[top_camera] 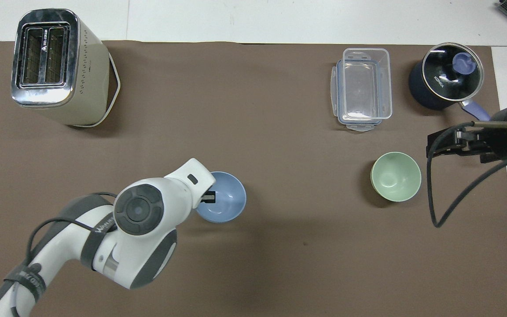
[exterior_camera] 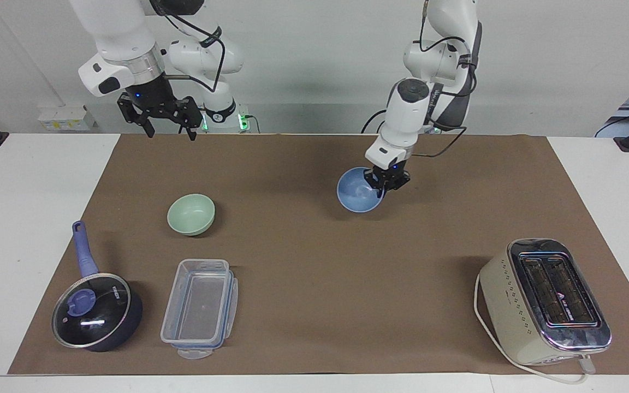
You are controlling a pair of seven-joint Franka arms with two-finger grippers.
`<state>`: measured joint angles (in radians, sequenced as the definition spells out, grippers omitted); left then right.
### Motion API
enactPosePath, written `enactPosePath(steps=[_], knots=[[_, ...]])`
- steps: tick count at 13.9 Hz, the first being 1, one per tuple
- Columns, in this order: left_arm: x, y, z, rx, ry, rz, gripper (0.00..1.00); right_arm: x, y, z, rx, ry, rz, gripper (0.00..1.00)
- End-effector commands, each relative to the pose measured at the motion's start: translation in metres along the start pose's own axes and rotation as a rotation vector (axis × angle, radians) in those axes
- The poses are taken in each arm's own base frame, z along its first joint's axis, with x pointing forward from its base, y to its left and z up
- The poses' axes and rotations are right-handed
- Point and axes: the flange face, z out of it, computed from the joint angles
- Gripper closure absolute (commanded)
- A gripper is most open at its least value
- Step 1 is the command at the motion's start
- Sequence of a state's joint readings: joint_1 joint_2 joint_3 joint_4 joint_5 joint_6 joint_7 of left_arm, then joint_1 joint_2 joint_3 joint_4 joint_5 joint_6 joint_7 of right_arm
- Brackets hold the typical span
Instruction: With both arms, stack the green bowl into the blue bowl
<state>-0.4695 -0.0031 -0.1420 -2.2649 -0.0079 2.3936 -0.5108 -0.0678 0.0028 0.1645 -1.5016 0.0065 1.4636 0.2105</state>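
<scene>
The blue bowl (exterior_camera: 359, 189) hangs upright just above the brown mat near the table's middle, held by its rim; it also shows in the overhead view (top_camera: 223, 203). My left gripper (exterior_camera: 384, 184) is shut on that rim, one finger inside the bowl (top_camera: 208, 198). The green bowl (exterior_camera: 191, 214) sits upright on the mat toward the right arm's end, also seen from overhead (top_camera: 395, 176). My right gripper (exterior_camera: 166, 129) is open and empty, waiting high above the mat's edge by its base, partly shown overhead (top_camera: 456, 141).
A cream toaster (exterior_camera: 545, 300) stands farther from the robots at the left arm's end. A clear plastic container (exterior_camera: 200, 307) and a dark blue saucepan with glass lid (exterior_camera: 96, 308) stand farther from the robots than the green bowl.
</scene>
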Motion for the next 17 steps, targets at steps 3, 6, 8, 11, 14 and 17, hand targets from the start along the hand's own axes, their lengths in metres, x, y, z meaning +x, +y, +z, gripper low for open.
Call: enactPosePath(steps=[3,6,8,11,14,17], knots=[[-0.025,0.054,0.044,-0.053,0.02,0.028,0.76,0.002,0.002,0.0,0.011,0.004,-0.015,0.0],[-0.012,0.043,0.032,-0.053,0.032,0.009,0.0,0.002,0.003,0.0,0.011,0.004,-0.013,0.0],[0.016,0.018,0.014,-0.033,0.022,-0.046,0.0,0.002,0.003,0.0,0.011,0.004,-0.013,0.0],[0.061,-0.023,-0.023,0.007,-0.024,-0.079,0.0,0.002,0.003,0.0,0.011,0.004,-0.013,0.0],[0.095,-0.094,-0.039,0.018,-0.017,-0.081,0.0,0.002,0.002,0.0,0.011,0.004,-0.015,0.0],[0.117,-0.158,-0.068,0.037,-0.053,-0.04,0.0,0.003,0.005,0.001,0.011,0.002,-0.016,0.0]])
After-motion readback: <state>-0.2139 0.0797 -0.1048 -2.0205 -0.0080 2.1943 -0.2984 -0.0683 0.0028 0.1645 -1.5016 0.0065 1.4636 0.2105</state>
